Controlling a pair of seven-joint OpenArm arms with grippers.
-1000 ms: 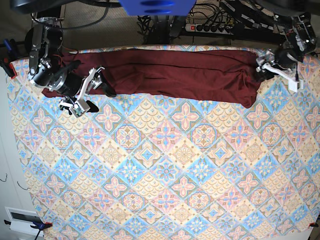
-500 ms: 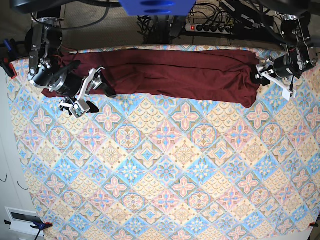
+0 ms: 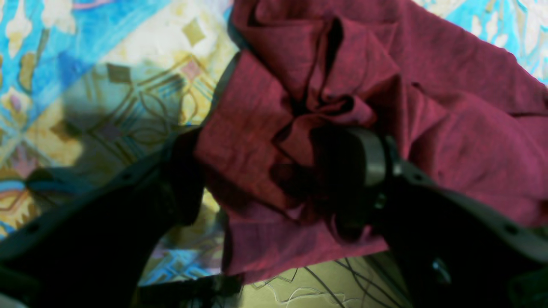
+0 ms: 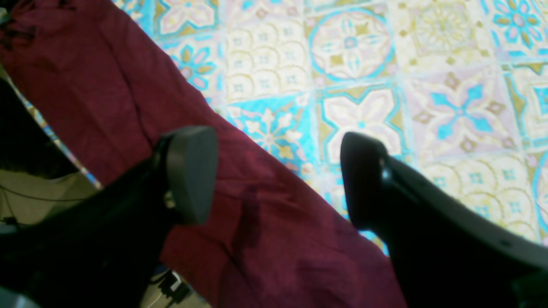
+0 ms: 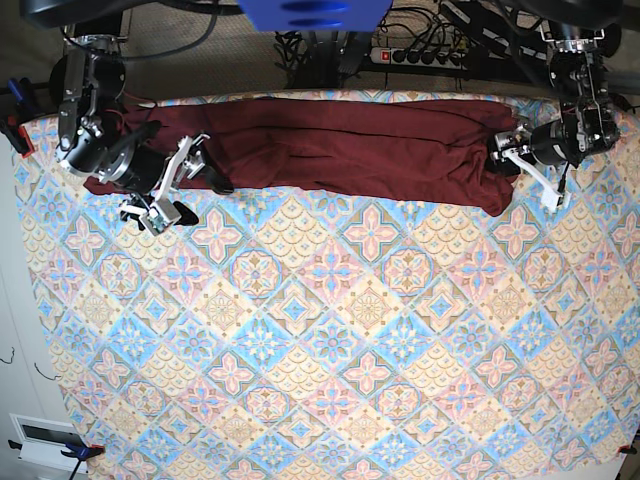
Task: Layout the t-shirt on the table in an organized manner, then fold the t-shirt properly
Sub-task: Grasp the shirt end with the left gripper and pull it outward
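Observation:
The maroon t-shirt (image 5: 350, 150) lies stretched in a long band along the far edge of the table (image 5: 330, 330). My left gripper (image 5: 505, 158) is at its right end. In the left wrist view the left gripper (image 3: 276, 171) stands wide, its fingers on either side of a bunched fold of the t-shirt (image 3: 449, 111). My right gripper (image 5: 197, 197) is open at the shirt's left end. In the right wrist view the right gripper (image 4: 278, 175) has one finger over the t-shirt (image 4: 107, 98) and the other over bare table (image 4: 428, 77).
A power strip (image 5: 420, 55) and cables lie beyond the far edge. The floor with wires (image 3: 321, 282) shows just past the shirt's end. A clamp (image 5: 15, 130) grips the table's left corner, and a white box (image 5: 45, 435) sits at the bottom left.
My left gripper has moved down at the shirt's right end. The right arm and the shirt's body have not moved.

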